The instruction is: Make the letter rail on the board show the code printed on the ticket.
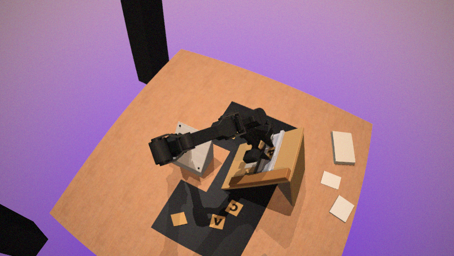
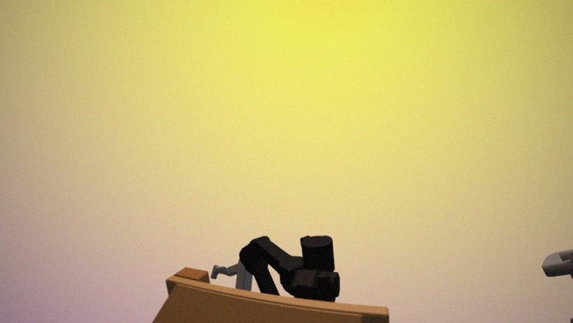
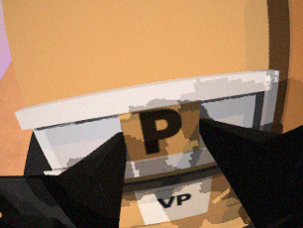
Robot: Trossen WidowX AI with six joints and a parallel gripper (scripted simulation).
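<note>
1. Pincer [image 3: 160, 161] at the centre of the wrist view is clamped on the P tile [image 3: 158, 133], one dark finger [image 3: 92, 180] on each side of it.
2. We see the tile upright and readable, sitting against the pale grey letter rail [image 3: 142, 101], which runs as a long band from left to right across the middle of the frame. Whether the tile is already seated in the channel we cannot tell.
3. Just below the tile, lower centre, is the white ticket [image 3: 174, 201], printed "VP".
4. The tan board [image 1: 287, 149] stands right of centre in the top view, with our arm reaching over it from the left.
5. On the dark mat [image 1: 190, 222] near the bottom of that view lie the V tile [image 1: 217, 221], the C tile [image 1: 233, 207] and a blank tile [image 1: 179, 219], well apart from the pincer.
6. We judge that the next move runs along the rail's long axis: P is the code's last letter, so it must travel sideways to the closed end, leaving room for V behind it.
7. Which end of the rail is open we cannot tell from these views.
</note>
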